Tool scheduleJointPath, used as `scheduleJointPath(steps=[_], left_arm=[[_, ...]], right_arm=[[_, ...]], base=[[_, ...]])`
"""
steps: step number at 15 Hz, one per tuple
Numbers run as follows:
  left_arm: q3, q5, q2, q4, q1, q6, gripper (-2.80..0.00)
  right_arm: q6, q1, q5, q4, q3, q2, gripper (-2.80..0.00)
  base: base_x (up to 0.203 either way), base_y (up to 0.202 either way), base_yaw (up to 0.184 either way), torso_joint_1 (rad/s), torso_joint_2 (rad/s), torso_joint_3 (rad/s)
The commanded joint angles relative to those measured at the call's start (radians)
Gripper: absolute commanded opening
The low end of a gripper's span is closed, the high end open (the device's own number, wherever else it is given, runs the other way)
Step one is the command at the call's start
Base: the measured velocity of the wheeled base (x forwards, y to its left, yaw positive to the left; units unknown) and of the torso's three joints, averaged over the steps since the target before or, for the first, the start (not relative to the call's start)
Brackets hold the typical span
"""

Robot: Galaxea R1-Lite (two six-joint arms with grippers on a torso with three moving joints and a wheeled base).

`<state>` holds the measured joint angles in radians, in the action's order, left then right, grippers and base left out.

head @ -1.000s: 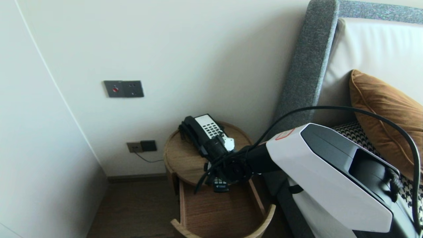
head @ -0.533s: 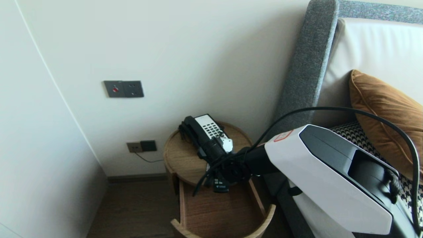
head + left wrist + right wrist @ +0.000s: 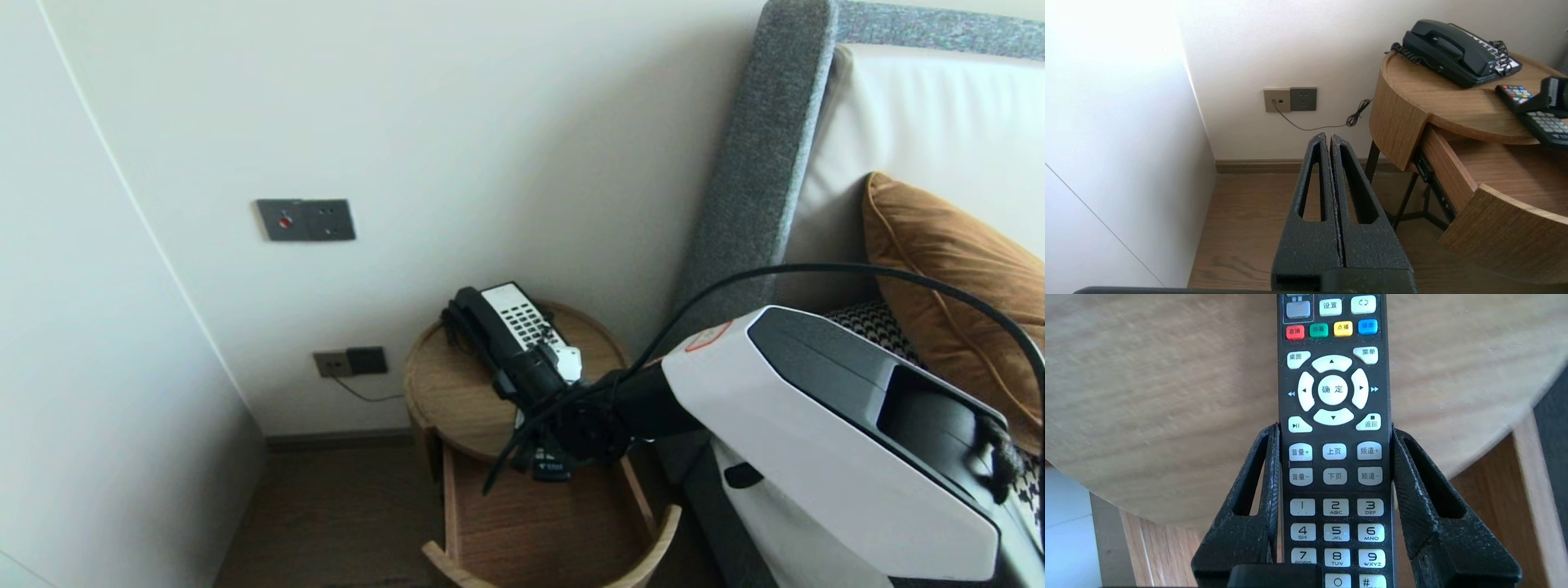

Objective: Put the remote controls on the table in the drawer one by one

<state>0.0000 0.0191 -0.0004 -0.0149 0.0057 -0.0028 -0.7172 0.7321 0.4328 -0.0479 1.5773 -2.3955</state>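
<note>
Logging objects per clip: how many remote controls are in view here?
1. The remote control is clamped in the right gripper at the front edge of the round table, above the open drawer. The arm hides part of the drawer.

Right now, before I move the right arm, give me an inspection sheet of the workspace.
Surface: round wooden table, its drawer pulled open.
Job's things: remote control, buttons up, jutting over the table's edge above the drawer.
Clutter: telephone on the table top.
Grippers: right gripper clamps the remote control's sides; left gripper shut, parked low beside the table.
Cables: coiled phone cord; thin wire from the wall socket; black cable arching over the right arm.
Surroundings: white wall, switch plate, grey headboard, orange cushion.
</note>
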Motion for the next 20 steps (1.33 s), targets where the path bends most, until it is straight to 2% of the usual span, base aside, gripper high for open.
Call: scheduleJointPath(steps=[1,9,16,20], left_arm=[[0.0,0.001,-0.001,0.0,0.0,0.0,-2.8],[0.0,0.001,-0.001,0.0,0.0,0.0,-2.8],[0.0,0.001,-0.001,0.0,0.0,0.0,-2.8],[0.0,0.001,-0.001,0.0,0.0,0.0,-2.8]], right_arm=[[0.0,-0.003,0.003,0.003,-0.012,0.042,-2.8],[-0.001,-0.013,0.001,-0.001,-0.06,0.12,-2.8],[0.005,-0.014,-0.011,0.022,-0.362,0.346,-2.8],[0.051,-0.014,-0.013,0.129,-0.563,0.489,-2.8]], base=[[0.0,0.0,0.0,0.0,0.0,0.0],[0.0,0.0,0.0,0.0,0.0,0.0],[0.0,0.0,0.0,0.0,0.0,0.0],[0.0,0.0,0.0,0.0,0.0,0.0]])
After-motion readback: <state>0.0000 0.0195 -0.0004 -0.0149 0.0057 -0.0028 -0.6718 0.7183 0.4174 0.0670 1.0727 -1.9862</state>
